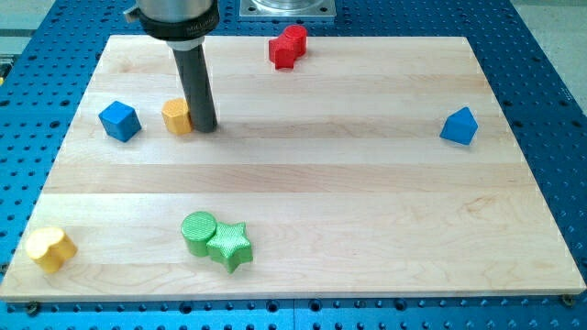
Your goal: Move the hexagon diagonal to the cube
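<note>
An orange hexagon block point(176, 116) lies on the wooden board at the upper left. A blue cube point(119, 120) sits just to the view's left of it, with a small gap between them. My tip point(204, 125) rests on the board right against the hexagon's right side. The rod rises from there to the arm's mount at the view's top.
A red block point(287, 46) lies near the top edge. A blue wedge-like block point(459, 126) sits at the right. A green cylinder point(199, 230) and green star point(230, 246) touch at the bottom. A yellow block point(49, 247) lies at the bottom left corner.
</note>
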